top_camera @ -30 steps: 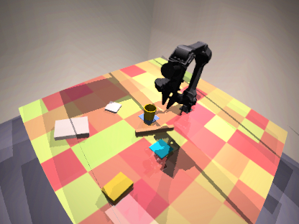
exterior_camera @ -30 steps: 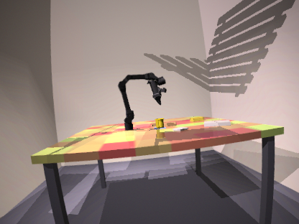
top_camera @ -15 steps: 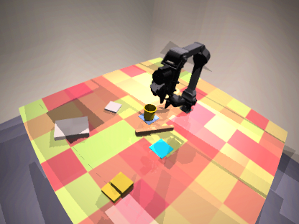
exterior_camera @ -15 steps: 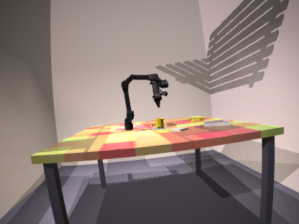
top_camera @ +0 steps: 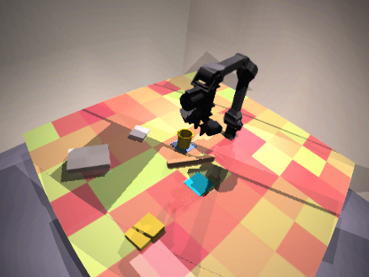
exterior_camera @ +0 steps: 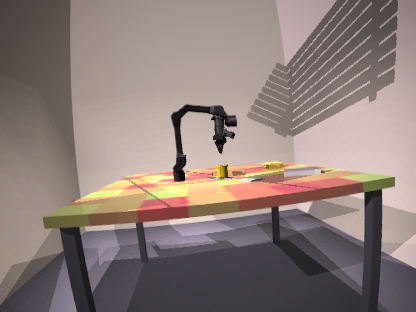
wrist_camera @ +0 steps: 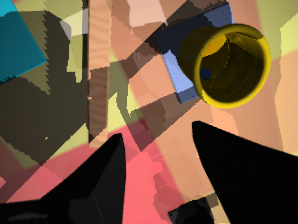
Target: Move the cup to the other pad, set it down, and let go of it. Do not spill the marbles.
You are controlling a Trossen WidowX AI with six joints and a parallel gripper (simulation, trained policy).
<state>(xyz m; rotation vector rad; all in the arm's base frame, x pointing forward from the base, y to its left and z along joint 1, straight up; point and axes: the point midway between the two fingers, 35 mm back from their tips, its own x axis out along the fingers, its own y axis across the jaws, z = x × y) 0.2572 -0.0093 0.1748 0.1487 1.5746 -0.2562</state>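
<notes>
The black two-fingered gripper hangs point-down above the bench, its tapered fingers apart with nothing between them. In the wrist view the patchwork surface of red, orange and yellow-green squares shows through the gap. The jointed black arm rises from the bench, arches over and bends down to the gripper. Near the fingertips, but touching neither, stands the yellow round cup, upright and open at the top, on the flat blue square pad. Inside the cup, the wrist view shows a small dark blue marble; how many marbles there are cannot be told. Next outward lies a long, narrow light-brown wooden bar, between the blue pad and the flat teal square pad, which has no cup on it. On the cup's other side lies a small pale flat block, and beyond it a larger light-grey rectangular block. Well apart from the cup, past the teal pad, is a flat yellow block, crossed by a thin dark band.

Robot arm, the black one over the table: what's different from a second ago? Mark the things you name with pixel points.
The arm (top_camera: 240,91) (exterior_camera: 178,137) has lowered its jaws slightly and turned them to point more steeply down. Nothing was taken hold of or let go; the jaws are open. Shadows on the wall shifted too. The yellow cup (top_camera: 184,140) (exterior_camera: 222,171) (wrist_camera: 225,65) stayed upright on the blue pad (top_camera: 176,146) (wrist_camera: 176,75).
</notes>
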